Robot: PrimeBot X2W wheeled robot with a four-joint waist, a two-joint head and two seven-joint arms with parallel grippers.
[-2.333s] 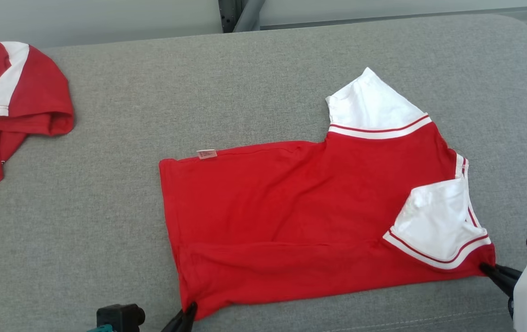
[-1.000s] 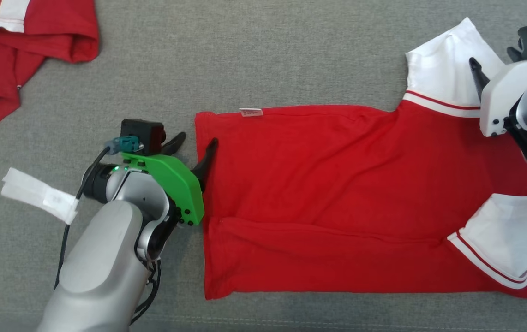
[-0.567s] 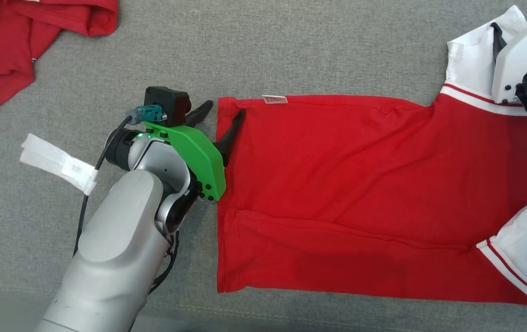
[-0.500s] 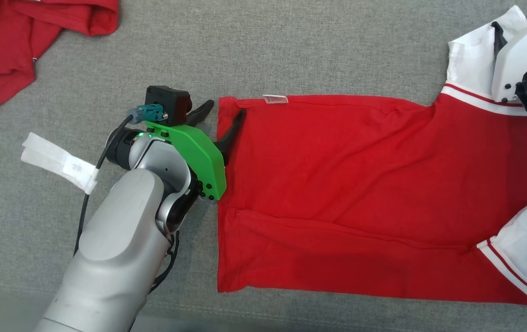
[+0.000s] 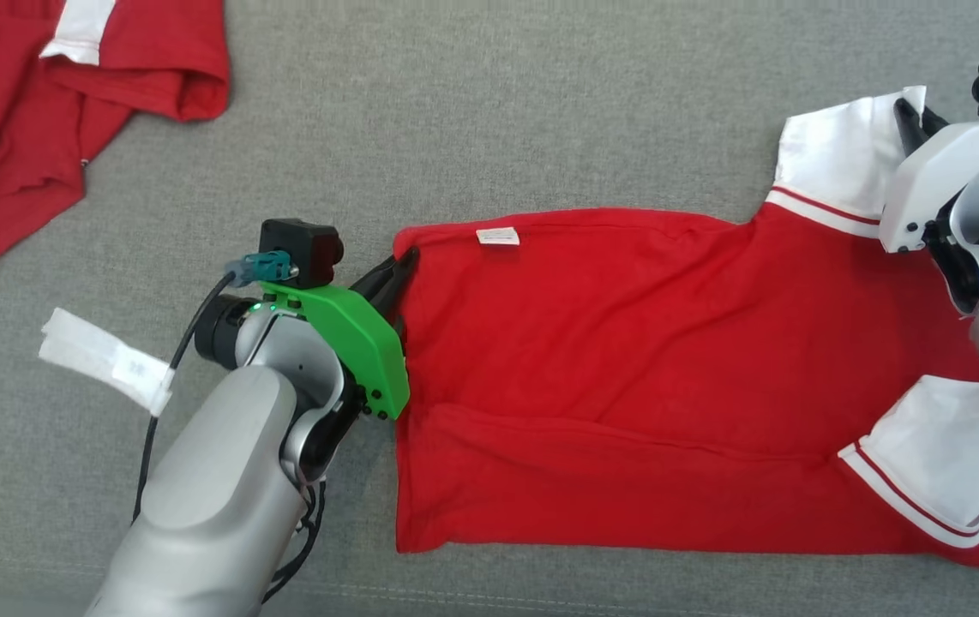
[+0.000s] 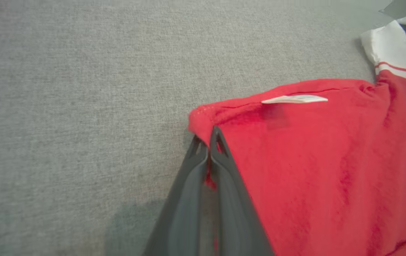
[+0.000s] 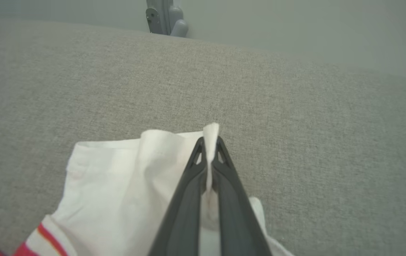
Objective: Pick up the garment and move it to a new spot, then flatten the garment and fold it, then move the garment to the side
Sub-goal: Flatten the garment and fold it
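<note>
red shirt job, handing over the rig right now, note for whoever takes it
Left gripper: shut on the shirt at its far hem corner.
Right gripper: shut on the far white sleeve.
Shirt lies spread on the grey cushion; another red garment sits at far left.
Done: flattened, near edge and near sleeve look folded in.
To do: fold the far side over, finish folding, move it aside.
</note>
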